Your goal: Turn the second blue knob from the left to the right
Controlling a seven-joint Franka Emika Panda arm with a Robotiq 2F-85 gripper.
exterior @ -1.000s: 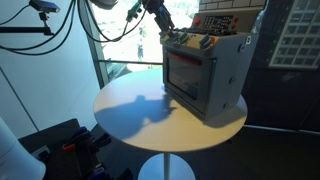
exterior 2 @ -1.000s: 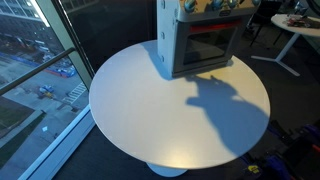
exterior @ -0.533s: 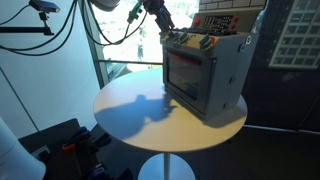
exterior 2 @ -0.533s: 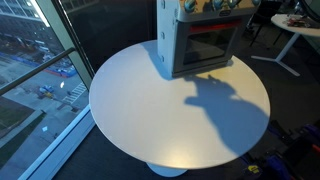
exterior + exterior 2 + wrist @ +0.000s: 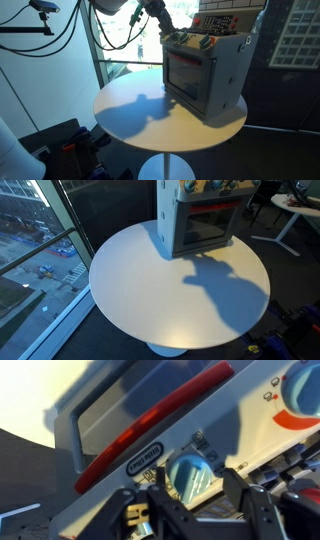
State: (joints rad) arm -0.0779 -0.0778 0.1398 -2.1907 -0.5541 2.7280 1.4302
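From where I stand, the toy oven (image 5: 205, 70) sits towards the far edge of the round white table (image 5: 140, 115), and the arm reaches down to its top front corner, with the gripper (image 5: 167, 32) up against the control strip. In the other exterior view the oven (image 5: 200, 220) is at the top of the picture, the bare tabletop (image 5: 150, 290) spreads out in front of it, and the arm's shadow falls across the surface.

Up close in the wrist view, the gripper (image 5: 195, 488) comes in from the bottom, and its two dark fingers (image 5: 248, 510) stand apart on either side of a round blue knob (image 5: 190, 472). The knob sits in the gap between them (a thin sliver of space shows on one side, though I cannot tell whether either pad actually touches it). Nothing looks clamped.

The knob is on the pale control panel just above the oven door's long red handle (image 5: 150, 430). A second blue dial (image 5: 302, 395) sits further along the same panel, well apart from the fingers.
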